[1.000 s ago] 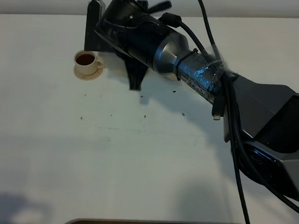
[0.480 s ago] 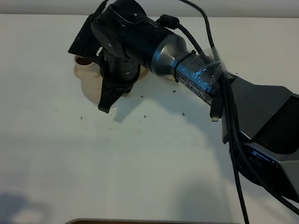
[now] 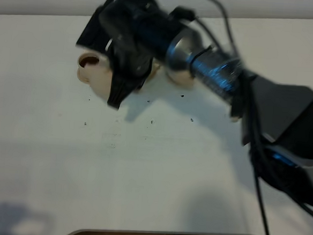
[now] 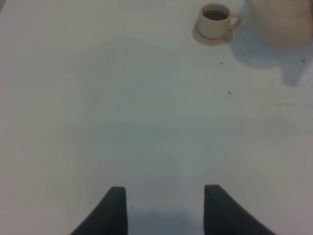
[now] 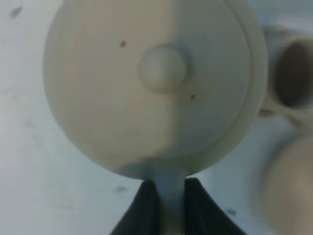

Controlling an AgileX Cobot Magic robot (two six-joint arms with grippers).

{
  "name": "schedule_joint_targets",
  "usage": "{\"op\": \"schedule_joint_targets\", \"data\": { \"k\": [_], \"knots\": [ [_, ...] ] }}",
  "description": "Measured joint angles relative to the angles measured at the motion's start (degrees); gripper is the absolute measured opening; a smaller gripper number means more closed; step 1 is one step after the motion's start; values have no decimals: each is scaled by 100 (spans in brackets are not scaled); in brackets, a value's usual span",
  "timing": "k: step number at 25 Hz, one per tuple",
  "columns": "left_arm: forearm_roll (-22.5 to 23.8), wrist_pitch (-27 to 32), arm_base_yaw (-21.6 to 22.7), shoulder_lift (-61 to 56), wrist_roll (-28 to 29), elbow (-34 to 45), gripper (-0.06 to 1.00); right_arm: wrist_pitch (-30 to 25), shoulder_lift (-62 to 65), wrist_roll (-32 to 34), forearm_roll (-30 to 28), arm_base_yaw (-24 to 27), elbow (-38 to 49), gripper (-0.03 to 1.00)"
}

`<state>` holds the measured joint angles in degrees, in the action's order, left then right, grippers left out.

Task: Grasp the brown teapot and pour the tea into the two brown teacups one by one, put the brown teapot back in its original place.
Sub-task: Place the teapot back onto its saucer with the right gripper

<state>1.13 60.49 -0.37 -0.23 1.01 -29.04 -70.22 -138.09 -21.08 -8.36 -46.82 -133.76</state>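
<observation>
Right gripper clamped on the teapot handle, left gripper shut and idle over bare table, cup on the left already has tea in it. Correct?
One error: the left gripper is open, not shut; the left wrist view shows its jaws apart over the bare table. The rest holds: the right gripper pinches the teapot by its handle, and the teacup holds dark tea.

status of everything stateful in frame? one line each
brown teapot: lid on, handle clamped in the right gripper, held beside the far cup
right gripper: shut on the teapot handle
left gripper: open, empty, over bare table
left teacup: upright on its saucer, dark tea inside
second teacup: mostly hidden behind the right arm, fill level cannot be told
table: white, a few dark specks
</observation>
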Motion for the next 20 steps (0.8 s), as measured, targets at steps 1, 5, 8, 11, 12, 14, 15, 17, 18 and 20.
{"op": "schedule_joint_targets", "data": {
  "k": [1, 5, 8, 11, 12, 14, 15, 17, 18, 20],
  "knots": [
    [0, 0, 0, 0, 0, 0, 37, 0, 83, 0, 42, 108, 0, 13],
    [0, 0, 0, 0, 0, 0, 37, 5, 230, 0, 399, 742, 0, 13],
    [0, 0, 0, 0, 0, 0, 37, 5, 230, 0, 509, 1201, 28, 13],
    [0, 0, 0, 0, 0, 0, 37, 11, 240, -6, 583, 1587, 194, 13],
    [0, 0, 0, 0, 0, 0, 37, 6, 240, -22, 590, 1670, 278, 13],
    [0, 0, 0, 0, 0, 0, 37, -11, 240, -100, 594, 1815, 418, 13],
    [0, 0, 0, 0, 0, 0, 37, -11, 240, -130, 594, 1854, 486, 13],
    [0, 0, 0, 0, 0, 0, 37, 11, 240, -196, 594, 1887, 614, 13],
    [0, 0, 0, 0, 0, 0, 37, 60, 240, -217, 610, 1887, 713, 13],
    [0, 0, 0, 0, 0, 0, 37, 262, 240, -244, 661, 1887, 925, 13]
  ]
}}
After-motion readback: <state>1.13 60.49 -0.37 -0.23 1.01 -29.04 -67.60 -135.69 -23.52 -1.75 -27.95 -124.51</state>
